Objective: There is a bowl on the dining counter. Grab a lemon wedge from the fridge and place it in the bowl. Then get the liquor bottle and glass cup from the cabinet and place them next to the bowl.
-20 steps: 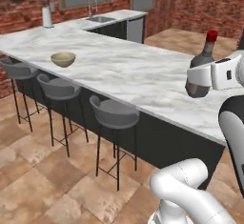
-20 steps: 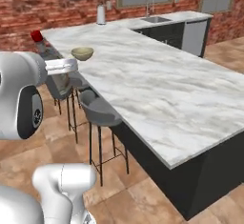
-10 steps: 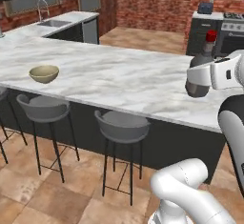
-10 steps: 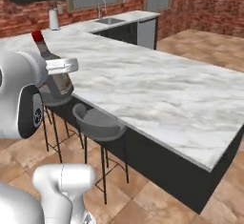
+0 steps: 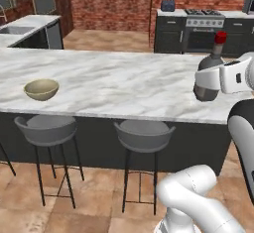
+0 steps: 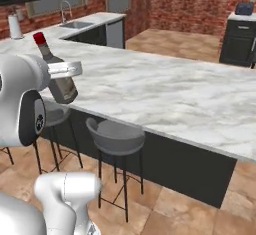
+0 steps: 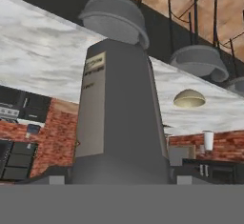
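Note:
My gripper (image 5: pixel 212 80) is shut on the liquor bottle (image 5: pixel 207 70), a dark grey bottle with a red cap, held upright above the near right part of the dining counter (image 5: pixel 114 83). From the right base the liquor bottle (image 6: pixel 59 81) hangs at the left, in my gripper (image 6: pixel 64 71). In the hand view the liquor bottle (image 7: pixel 119 118) stands between my gripper (image 7: pixel 119 176) fingers. The tan bowl (image 5: pixel 41 89) rests on the white marble far to the left; the bowl (image 7: pixel 189 98) is small beyond the bottle. Lemon wedge, glass cup and fridge are out of view.
Grey bar stools (image 5: pixel 47 128) (image 5: pixel 144 134) stand along the counter's near side, and another stool (image 6: pixel 116 138) shows from the right. A stove with black cabinets (image 5: pixel 206 26) lines the brick back wall. A sink worktop (image 6: pixel 80 25) runs at the far left.
The base has driven and turned, so the whole scene has shifted: the bowl now sits far left and the stove wall has come into view. The bottle stays in my gripper.

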Available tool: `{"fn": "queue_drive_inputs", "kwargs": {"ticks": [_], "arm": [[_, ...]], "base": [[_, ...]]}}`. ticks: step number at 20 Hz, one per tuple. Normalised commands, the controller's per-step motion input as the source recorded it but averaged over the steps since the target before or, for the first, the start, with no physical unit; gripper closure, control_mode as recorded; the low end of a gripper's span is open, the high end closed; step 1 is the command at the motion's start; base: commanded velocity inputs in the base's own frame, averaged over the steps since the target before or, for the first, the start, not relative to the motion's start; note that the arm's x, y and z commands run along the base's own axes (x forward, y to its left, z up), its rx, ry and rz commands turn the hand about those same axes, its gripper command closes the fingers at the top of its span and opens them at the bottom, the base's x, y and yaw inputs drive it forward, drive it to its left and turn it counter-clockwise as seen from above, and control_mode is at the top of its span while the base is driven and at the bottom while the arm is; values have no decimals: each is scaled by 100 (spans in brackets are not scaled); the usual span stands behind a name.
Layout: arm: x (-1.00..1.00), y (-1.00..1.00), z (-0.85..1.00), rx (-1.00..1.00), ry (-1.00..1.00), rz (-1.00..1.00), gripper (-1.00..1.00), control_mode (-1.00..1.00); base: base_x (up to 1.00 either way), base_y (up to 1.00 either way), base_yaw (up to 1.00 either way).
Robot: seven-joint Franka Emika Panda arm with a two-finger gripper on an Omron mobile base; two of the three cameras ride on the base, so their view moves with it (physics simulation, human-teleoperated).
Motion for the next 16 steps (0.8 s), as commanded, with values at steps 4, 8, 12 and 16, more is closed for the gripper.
{"fn": "queue_drive_inputs", "kwargs": {"ticks": [4, 8, 12, 16], "arm": [[0, 0, 0, 0, 0, 0, 100, 100], [0, 0, 0, 0, 0, 0, 100, 100], [0, 0, 0, 0, 0, 0, 100, 100], [0, 0, 0, 0, 0, 0, 100, 100]], "base": [[0, 100, -43], [0, 100, -42], [0, 100, -42], [0, 100, -40]]}}
